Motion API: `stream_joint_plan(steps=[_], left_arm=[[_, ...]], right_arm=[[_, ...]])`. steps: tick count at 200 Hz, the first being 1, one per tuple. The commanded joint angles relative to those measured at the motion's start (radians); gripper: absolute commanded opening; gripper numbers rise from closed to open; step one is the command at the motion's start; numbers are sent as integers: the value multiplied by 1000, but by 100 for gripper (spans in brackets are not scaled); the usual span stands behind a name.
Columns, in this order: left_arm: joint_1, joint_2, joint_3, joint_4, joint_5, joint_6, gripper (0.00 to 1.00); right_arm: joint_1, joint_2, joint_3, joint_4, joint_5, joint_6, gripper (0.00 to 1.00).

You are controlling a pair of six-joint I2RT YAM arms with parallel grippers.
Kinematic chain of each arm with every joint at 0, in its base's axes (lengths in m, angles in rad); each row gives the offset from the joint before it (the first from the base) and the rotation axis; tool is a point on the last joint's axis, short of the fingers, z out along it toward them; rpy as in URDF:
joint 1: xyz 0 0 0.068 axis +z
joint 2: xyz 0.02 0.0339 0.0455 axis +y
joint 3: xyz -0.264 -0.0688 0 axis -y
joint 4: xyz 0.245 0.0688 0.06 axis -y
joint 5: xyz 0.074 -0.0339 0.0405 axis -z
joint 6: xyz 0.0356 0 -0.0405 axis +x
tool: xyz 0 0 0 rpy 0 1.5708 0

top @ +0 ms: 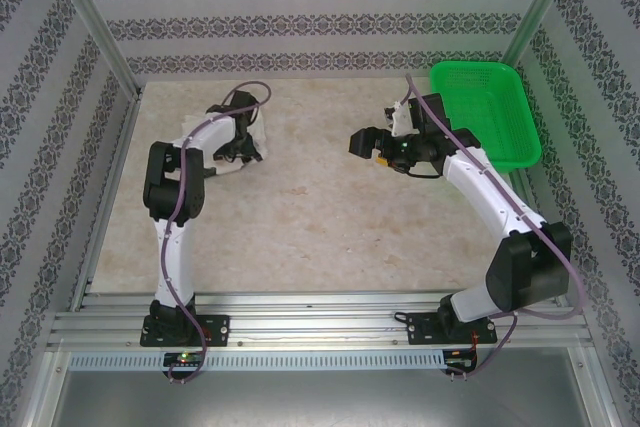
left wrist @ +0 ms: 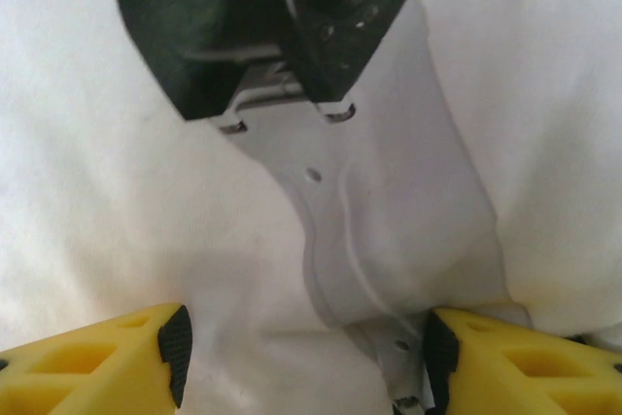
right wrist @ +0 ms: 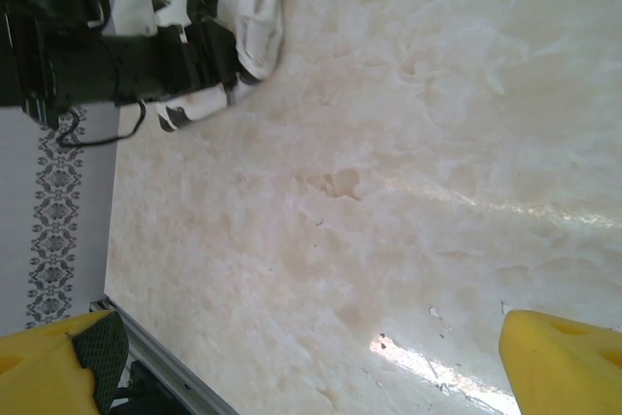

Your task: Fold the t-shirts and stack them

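Observation:
A white t-shirt lies as a small bundle at the back left of the table. My left gripper is down on it. In the left wrist view the cloth spreads across the frame, with a large grey and black print on it. The left gripper has its yellow fingers wide apart, and cloth bulges between them. My right gripper hangs open over the middle of the table, nothing in it. The right wrist view has its fingers apart over bare table and the bundle far off.
A green mesh basket stands at the back right, close behind the right arm. The marbled tabletop stretches between the two arms. Patterned walls close in the back and both sides. A metal rail runs along the table's edge.

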Motion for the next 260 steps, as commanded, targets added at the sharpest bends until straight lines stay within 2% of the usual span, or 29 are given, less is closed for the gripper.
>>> stream_joint_plan(steps=[1,59,110,148,178,209,241,250,260], left_arm=[[54,75,59,-104,-68,155,66],[163,150,191,-149,-145,361,68],[262,180,246,-157,-100,406,70],[301,244,384,-198,-91,416,70],[308,202,419,-206,-84,430,70],[298,39,342,-204,-109,377,71],[294,-354,42,-45,-19,246,75],[292,-499,-68,22,9,212,80],[292,-652,-200,100,38,171,93]], right_arm=[[-11,6,-1,-24,-9,-4,98],[-14,45,18,-43,-16,3,98],[-10,63,17,-36,-35,18,98],[10,30,4,-77,-17,0,98],[14,-19,-31,-94,10,-2,98],[0,-70,-45,-112,58,-21,98],[-59,-128,-25,-190,233,-140,98],[-85,-151,-38,-196,305,-175,98],[-128,-180,-71,-185,361,-203,98]])
